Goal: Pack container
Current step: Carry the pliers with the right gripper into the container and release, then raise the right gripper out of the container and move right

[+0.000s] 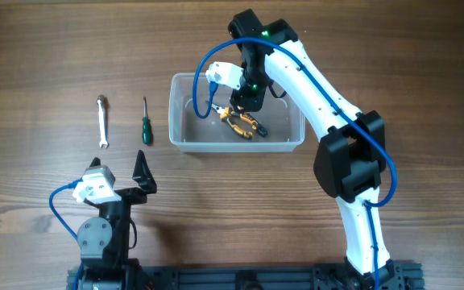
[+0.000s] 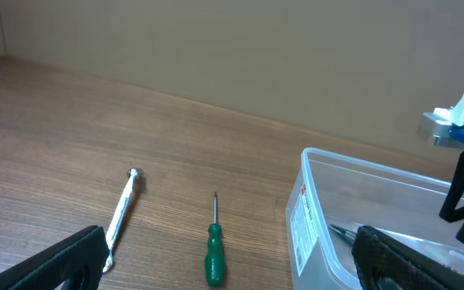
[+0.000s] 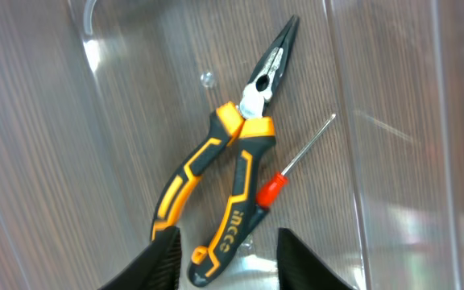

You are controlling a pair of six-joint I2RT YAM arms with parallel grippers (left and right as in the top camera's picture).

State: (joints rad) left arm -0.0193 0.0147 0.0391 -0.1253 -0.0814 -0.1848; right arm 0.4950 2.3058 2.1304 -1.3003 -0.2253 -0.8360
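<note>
1. Packed so far: the container (image 1: pixel 216 145), a clear tub, stands about midway across the tabletop, toward its far edge. It holds long-nose pliers (image 3: pixel 244 129) with orange-and-black handles. A small red-handled screwdriver (image 3: pixel 272 191) lies just beside them, and both are flat on the tub floor.
2. Right gripper (image 3: pixel 228 259): it hangs inside the tub over the handle ends of the pliers, its jaws parted. A gap shows on each side of the handles, so it grips nothing (the pliers read as set down, not held).
3. Left to pack: a wrench (image 1: pixel 101 121) and a green-handled screwdriver (image 1: pixel 145 127) lie side by side on the bare tabletop, left of the tub and apart from it. By this count the task looks about half done.
4. Left gripper (image 1: pixel 142 173): it sits near the tabletop's near edge, its jaws spread wide and empty. It points toward the two loose tools and touches neither.
5. Surface: a dark wood-grain tabletop, matte and flat, with a black rail (image 1: pixel 240 278) along its near edge.
6. Room: a plain beige wall (image 2: pixel 256 48) rises behind the far edge, and nothing else of the room shows.
</note>
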